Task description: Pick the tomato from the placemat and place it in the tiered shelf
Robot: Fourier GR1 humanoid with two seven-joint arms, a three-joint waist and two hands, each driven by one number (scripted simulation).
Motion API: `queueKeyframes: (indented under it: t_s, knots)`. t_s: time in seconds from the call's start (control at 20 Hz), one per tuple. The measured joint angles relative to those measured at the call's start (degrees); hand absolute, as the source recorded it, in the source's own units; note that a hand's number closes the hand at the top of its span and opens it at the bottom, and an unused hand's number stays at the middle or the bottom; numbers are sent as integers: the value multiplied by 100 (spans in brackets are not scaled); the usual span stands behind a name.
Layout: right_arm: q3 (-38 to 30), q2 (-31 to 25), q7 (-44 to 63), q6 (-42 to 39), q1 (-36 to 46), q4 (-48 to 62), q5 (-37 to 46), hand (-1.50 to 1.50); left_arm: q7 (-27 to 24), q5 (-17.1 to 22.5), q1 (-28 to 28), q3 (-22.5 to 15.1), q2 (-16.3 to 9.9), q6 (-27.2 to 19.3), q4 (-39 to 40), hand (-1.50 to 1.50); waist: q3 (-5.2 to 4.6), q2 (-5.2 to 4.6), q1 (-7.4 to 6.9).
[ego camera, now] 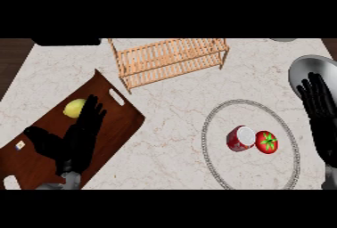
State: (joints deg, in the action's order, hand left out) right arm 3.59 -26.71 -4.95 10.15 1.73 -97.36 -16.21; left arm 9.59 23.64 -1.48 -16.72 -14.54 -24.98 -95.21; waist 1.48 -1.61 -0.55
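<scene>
The tomato (pixel 266 142) lies on the placemat (pixel 217 116), just left of the right hand (pixel 320 111); that hand is nearer, fingers straight, holding nothing. The left hand (pixel 84 129) rests released, well apart.

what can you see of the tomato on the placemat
The tomato is round, glossy red, with a green star-shaped calyx facing up. It lies on the round placemat, right of centre, right beside a red cup standing upright; they look to be touching. Neither hand touches it; the right hand is open off to its right.
</scene>
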Motion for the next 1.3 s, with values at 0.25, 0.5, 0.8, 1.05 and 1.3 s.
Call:
queueKeyframes:
  t_s: [0.25,0.5,0.8,1.05,1.3]
  knots:
    - [352,-56,-67,-989,445,330,-325,150,-140,-380,-300,285,-501,55,38,0,-97,91,-84]
    - [229,41,-17,-1454,915,1228,-678,-150,-397,-754,-452,391,-773,70,79,0,-126,107,-115]
    - [-215,-440,-455,-3331,1155,1926,-1568,-150,-400,-835,-536,621,-950,187,164,0,-136,134,-14]
    - [-143,-1443,-427,-4422,1296,1712,-1181,-150,-382,-854,-446,668,-978,218,73,0,-146,166,23]
    - [96,-2198,-175,-4775,1487,1005,-339,-150,-366,-904,-428,683,-954,199,64,0,-154,188,52]
